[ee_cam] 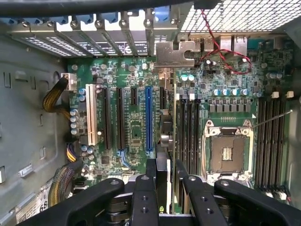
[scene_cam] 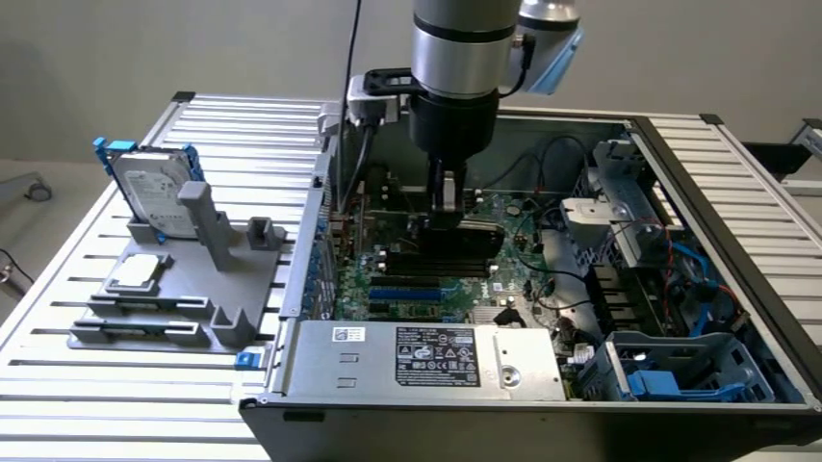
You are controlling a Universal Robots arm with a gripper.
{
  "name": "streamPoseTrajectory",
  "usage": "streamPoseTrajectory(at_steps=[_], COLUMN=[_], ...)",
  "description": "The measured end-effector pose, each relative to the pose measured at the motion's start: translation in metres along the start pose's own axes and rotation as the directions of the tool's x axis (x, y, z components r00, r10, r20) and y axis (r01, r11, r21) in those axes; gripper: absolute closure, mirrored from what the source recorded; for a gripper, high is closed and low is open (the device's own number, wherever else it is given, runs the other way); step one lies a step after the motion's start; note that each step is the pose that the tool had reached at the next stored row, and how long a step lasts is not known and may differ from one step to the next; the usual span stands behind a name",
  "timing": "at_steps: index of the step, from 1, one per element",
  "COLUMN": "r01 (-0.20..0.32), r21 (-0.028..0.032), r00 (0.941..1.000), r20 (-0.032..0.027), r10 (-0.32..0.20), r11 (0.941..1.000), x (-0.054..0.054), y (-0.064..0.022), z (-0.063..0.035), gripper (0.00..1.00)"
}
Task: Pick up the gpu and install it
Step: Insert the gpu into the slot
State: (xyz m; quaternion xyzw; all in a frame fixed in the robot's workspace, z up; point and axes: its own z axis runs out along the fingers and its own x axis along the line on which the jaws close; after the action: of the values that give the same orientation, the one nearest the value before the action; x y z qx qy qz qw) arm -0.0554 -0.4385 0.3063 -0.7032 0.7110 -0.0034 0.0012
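Now the gripper (scene_cam: 444, 212) hangs inside the open computer case (scene_cam: 514, 428), its fingers clamped on the gpu (scene_cam: 456, 241) — the card stands on edge just over the green motherboard (ee_cam: 127, 117), its silver bracket toward the slot covers (ee_cam: 94, 35). A hard drive (scene_cam: 152, 192) stands on a grey rack (scene_cam: 167, 308) outside the case — well apart.

The computer case (scene_cam: 771, 318) sits on the worktop (scene_cam: 103, 404). Inside the case the gpu (scene_cam: 459, 237), held in the tool (scene_cam: 444, 218), stands on edge over the board (scene_cam: 424, 289). Beside the case, on the exterior view's left, is a stand (scene_cam: 192, 308) with a hard drive (scene_cam: 154, 192).
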Motion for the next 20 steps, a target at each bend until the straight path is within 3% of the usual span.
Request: streamPoseTrajectory(at_steps=[10, 20], r01=[0.047, 0.064], r21=[-0.0017, -0.0016], r00=[0.9989, 0.9980], r20=[0.0003, 0.0004], r10=[-0.047, -0.064], r11=[0.9989, 0.9980], x=[0.007, 0.012], y=[0.0023, 0.0162], z=[0.0039, 0.0075], gripper=[0.73, 0.73])
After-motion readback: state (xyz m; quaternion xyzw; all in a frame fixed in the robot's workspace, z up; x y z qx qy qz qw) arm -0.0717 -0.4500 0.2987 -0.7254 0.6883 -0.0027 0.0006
